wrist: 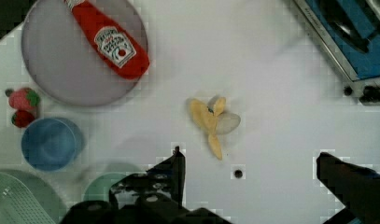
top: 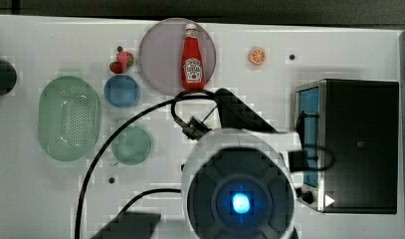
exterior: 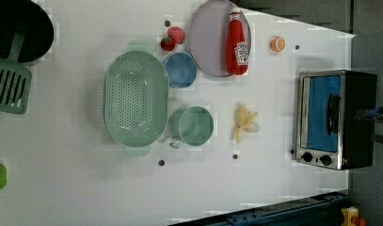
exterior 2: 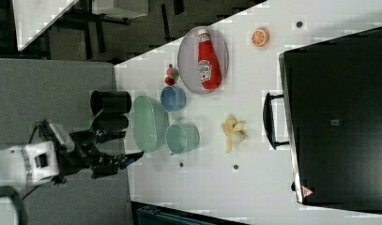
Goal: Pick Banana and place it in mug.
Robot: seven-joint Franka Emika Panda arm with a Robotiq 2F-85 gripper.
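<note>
Three overhead cams, one wrist-mounted

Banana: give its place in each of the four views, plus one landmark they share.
Top view: hidden under the arm.
Left view: banana between the mug and the toaster oven.
Right view: banana between mug and oven.
Wrist view: banana mid-picture, ahead of the open gripper.
Landmark: ketchup bottle on its plate.

Arm's white wrist section (top: 240,194) sits w/ black cables looping off it in the top view. Tool (wrist: 250,161) wide open, nothing betw. the two dark fingers (wrist: 171,172). In the right view tool (exterior 2: 125,150) points toward the right view's right.
</note>
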